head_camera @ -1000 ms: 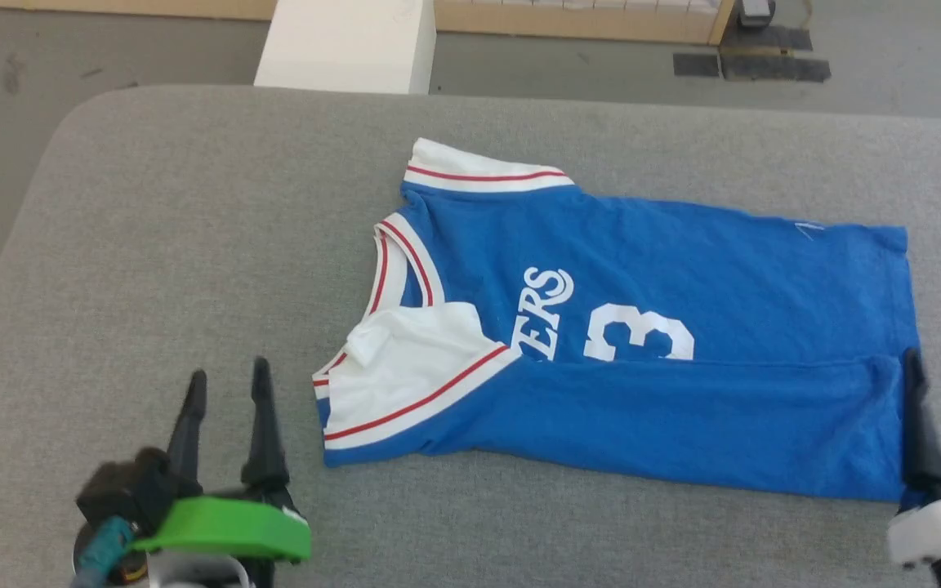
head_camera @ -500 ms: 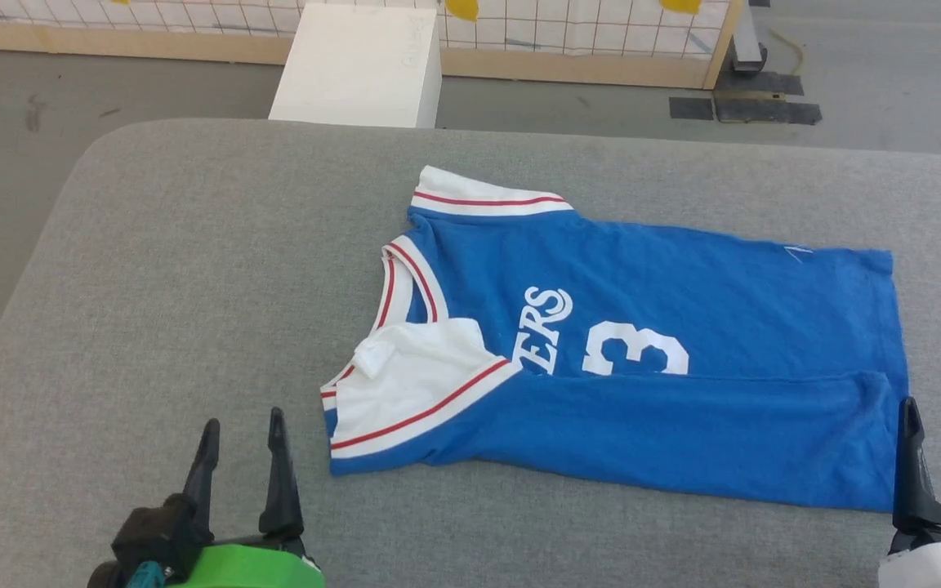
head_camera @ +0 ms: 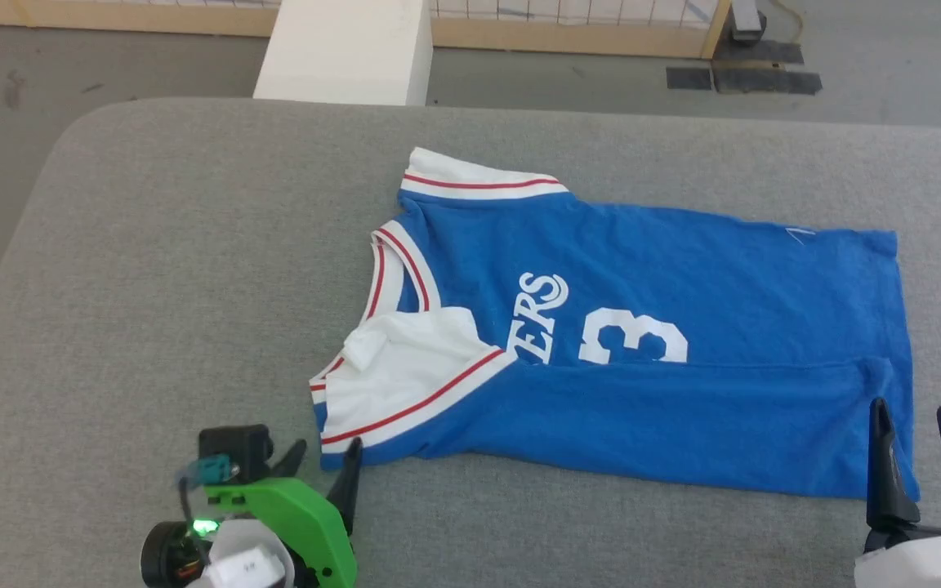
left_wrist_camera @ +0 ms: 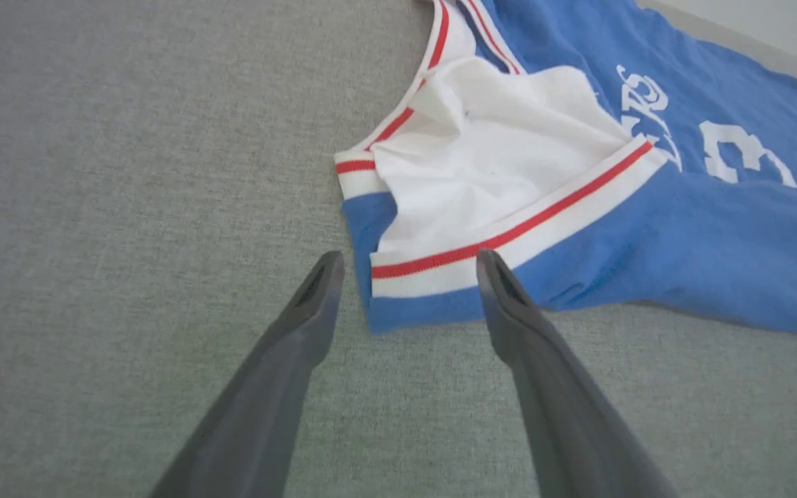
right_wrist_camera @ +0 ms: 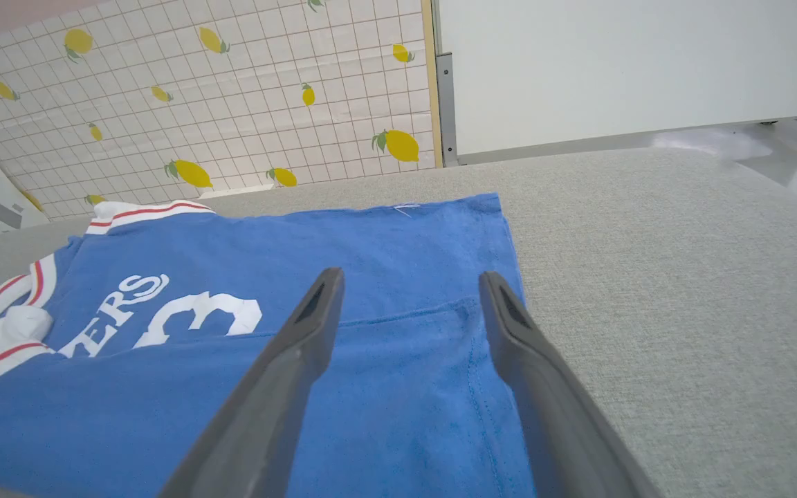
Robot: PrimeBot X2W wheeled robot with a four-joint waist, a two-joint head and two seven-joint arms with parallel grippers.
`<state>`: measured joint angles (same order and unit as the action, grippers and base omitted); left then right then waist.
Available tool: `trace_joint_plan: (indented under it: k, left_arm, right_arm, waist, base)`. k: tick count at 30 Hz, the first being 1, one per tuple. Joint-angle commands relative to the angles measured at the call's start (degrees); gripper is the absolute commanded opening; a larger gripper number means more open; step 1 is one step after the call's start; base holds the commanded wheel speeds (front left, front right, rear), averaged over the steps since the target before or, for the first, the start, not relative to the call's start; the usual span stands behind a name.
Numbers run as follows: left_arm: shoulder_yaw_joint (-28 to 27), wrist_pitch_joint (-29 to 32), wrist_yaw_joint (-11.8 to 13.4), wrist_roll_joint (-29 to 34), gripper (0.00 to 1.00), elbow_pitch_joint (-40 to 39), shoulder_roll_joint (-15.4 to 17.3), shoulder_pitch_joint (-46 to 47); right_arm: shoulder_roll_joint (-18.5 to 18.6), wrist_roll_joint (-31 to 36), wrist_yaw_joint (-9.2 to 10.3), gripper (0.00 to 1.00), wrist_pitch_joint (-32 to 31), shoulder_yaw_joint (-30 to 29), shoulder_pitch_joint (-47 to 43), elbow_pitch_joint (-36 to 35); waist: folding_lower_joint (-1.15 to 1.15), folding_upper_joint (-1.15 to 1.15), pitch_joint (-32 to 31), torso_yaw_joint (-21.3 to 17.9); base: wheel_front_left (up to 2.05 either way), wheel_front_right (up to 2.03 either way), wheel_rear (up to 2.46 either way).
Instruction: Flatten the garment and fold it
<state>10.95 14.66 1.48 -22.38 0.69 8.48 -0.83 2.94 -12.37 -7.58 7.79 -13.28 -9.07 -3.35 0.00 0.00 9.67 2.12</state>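
The garment point(head_camera: 683, 269) is a royal-blue jersey with white sleeves, red-striped trim, white lettering and a 3. It lies flat on the grey table point(head_camera: 176, 245), its near long edge folded over. My left gripper point(head_camera: 322, 467) stands open at the near-left corner, and in the left wrist view point(left_wrist_camera: 409, 257) the striped sleeve hem of the garment point(left_wrist_camera: 682, 228) sits between the fingertips. My right gripper point(head_camera: 912, 412) is open over the near-right hem corner; its wrist view point(right_wrist_camera: 410, 274) shows the garment point(right_wrist_camera: 371, 242) under the spread fingers.
A white box point(head_camera: 344, 49) stands beyond the table's far edge, with a wood-framed lemon-patterned panel point(head_camera: 568, 37) behind it. Bare grey tabletop spreads left of the garment. The lemon-patterned panel point(right_wrist_camera: 232, 104) and a white panel point(right_wrist_camera: 613, 62) lie past the table.
My left gripper has turned and moved right to the garment's near-left corner. The right gripper has drawn back slightly towards the near-right corner. The head camera bobbed; the garment lies as before.
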Motion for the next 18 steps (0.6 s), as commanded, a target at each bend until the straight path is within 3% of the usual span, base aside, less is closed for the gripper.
trace_joint_plan:
  k: [1, 7, 11, 12, 13, 18]
  left_arm:
    - [0.3, 2.6, -0.4, -0.9, 1.0, 0.5, 0.7, 1.3]
    - [-0.1, 9.1, 1.5, -1.7, 1.0, 2.8, 1.6, 4.0]
    - [-0.9, 12.9, 3.0, -3.7, 1.0, 5.7, 0.5, 5.2]
    - [-0.6, 14.6, 3.1, -4.2, 0.75, 6.7, 0.4, 5.4]
    - [-0.5, 15.5, 3.2, -4.4, 0.0, 7.2, 0.5, 5.6]
    - [-1.0, 15.6, 3.2, -6.0, 0.0, 7.4, -0.3, 6.0]
  right_arm:
    - [-0.1, -0.6, 0.09, 1.0, 0.4, 0.2, 1.3, 0.2]
    - [-0.1, -0.9, 0.09, 1.0, 0.7, 0.6, 2.3, 0.7]
    - [-0.1, -1.1, 0.09, 1.0, 0.8, 0.7, 2.9, 1.0]
    - [-0.1, -1.1, 0.09, 1.0, 0.8, 0.7, 3.0, 1.0]
    - [-0.1, -1.1, 0.09, 1.0, 0.8, 0.7, 3.1, 1.1]
    - [-0.1, -0.6, 0.09, 1.0, 0.6, 0.6, 3.5, 1.3]
  waist:
    - [0.0, 0.0, 1.1, -0.7]
    - [0.0, 0.0, 3.3, -2.1]
    - [0.0, 0.0, 4.4, -2.9]
    - [0.0, 0.0, 4.6, -3.1]
    - [0.0, 0.0, 4.8, -3.2]
    - [0.0, 0.0, 4.7, -3.6]
  base:
    - [0.0, 0.0, 0.0]
    - [0.0, 0.0, 0.0]
    - [0.0, 0.0, 0.0]
    - [0.0, 0.0, 0.0]
    - [0.0, 0.0, 0.0]
    - [0.0, 0.0, 0.0]
